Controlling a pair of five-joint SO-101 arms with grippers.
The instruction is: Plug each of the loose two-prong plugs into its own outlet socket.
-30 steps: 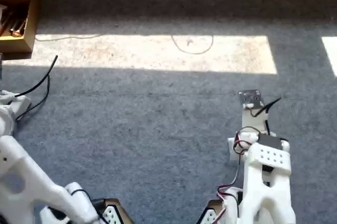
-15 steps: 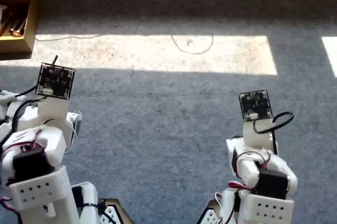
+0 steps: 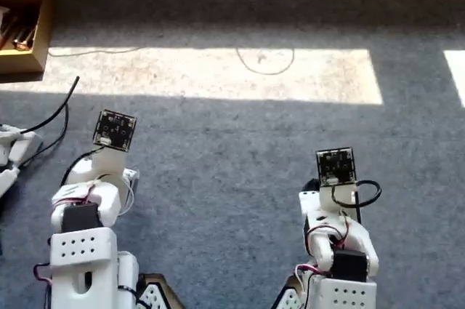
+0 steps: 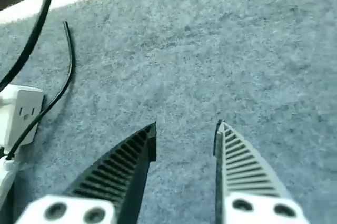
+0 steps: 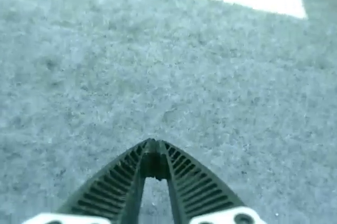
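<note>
Finding the socket off to one side of the open fingers

Left gripper (image 4: 185,126) hangs over the carpet (image 4: 237,50) with its fingers partly open, holding nothing. The white outlet block (image 4: 20,114) lies well off past its outer finger, away from the other arm, and a black cord (image 4: 67,71) stretches forward beside it. Right gripper (image 5: 152,144) is pinched closed on nothing and sits farther away, so the left arm looks nearer.

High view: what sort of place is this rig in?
Likely an indoor carpeted room: grey carpet throughout, a sunlit patch as from a window, a wooden box at the edge.
</note>
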